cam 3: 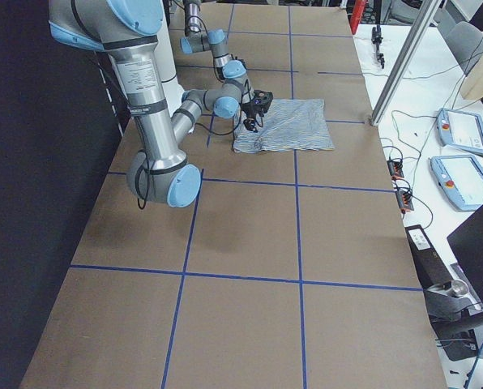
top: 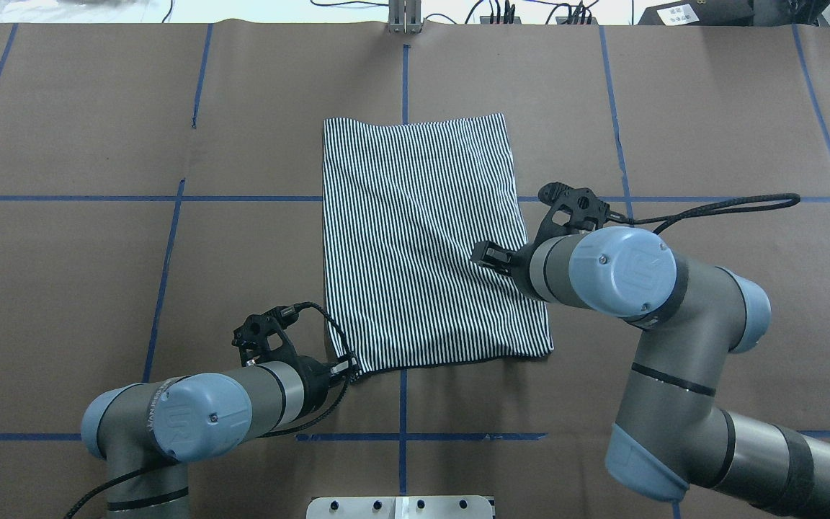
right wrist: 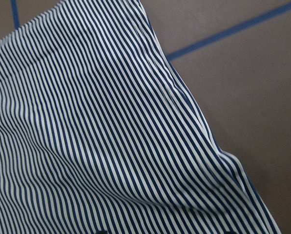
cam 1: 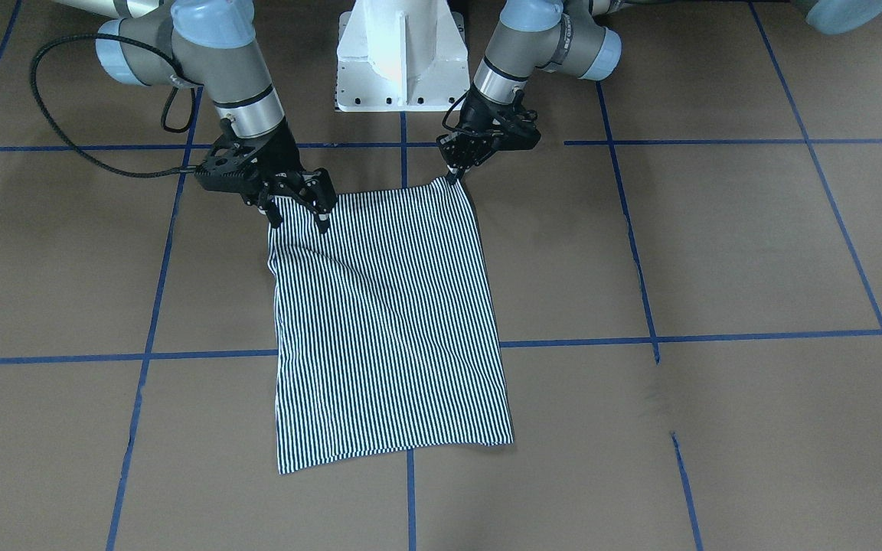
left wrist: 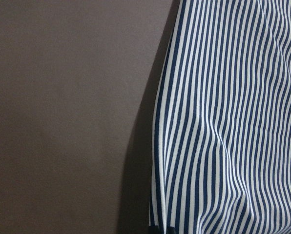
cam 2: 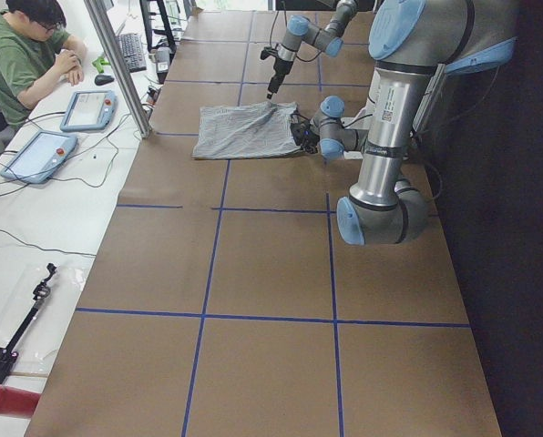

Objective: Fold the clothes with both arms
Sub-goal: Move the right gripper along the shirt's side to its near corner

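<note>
The clothes are one navy-and-white striped shirt (cam 1: 387, 321) (top: 422, 238), folded into a rectangle and lying flat on the brown table; its collar is hidden. My left gripper (cam 1: 452, 174) (top: 352, 370) is shut on the shirt's corner nearest the robot, on my left side, and the left wrist view shows that striped edge (left wrist: 233, 122) beside bare table. My right gripper (cam 1: 300, 218) (top: 487, 259) stands open over the shirt's near right corner, fingers spread above the cloth. The right wrist view shows a raised wrinkle in the fabric (right wrist: 87, 122).
The white pedestal base (cam 1: 401, 53) stands just behind the shirt's near edge. Blue tape lines (cam 1: 181, 356) grid the brown table. A person (cam 2: 25, 55) sits at a side table with control tablets (cam 2: 39, 155) and an aluminium post (cam 2: 121, 68).
</note>
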Controlling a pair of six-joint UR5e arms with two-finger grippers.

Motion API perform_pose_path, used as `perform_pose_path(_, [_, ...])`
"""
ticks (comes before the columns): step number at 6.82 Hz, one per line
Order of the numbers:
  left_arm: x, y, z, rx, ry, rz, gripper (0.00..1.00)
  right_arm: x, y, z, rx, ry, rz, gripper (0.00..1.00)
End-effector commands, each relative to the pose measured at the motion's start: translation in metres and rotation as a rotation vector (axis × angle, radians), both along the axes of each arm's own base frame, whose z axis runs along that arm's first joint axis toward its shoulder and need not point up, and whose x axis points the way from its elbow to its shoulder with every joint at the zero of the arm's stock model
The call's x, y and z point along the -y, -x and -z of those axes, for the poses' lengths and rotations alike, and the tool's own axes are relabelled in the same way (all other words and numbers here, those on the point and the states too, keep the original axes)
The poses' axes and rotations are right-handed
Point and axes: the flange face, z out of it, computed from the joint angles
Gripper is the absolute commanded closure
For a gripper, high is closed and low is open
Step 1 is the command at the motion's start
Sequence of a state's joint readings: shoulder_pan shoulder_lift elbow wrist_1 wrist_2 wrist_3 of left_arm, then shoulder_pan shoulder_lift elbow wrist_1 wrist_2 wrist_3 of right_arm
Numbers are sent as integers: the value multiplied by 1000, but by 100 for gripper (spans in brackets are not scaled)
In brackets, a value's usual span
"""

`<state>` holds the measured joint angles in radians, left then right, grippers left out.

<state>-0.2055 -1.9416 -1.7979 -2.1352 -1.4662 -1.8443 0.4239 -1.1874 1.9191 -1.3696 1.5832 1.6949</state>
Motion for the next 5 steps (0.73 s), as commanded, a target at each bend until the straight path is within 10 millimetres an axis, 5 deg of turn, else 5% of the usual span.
perform_pose_path(1, [0,1,5,-9,-2,3,100,-62,44,-4,-30,157,-53,33])
perform_pose_path(5, [0,1,13,-22,-5,3,100,-60,63,-6,-112,175,-86,34])
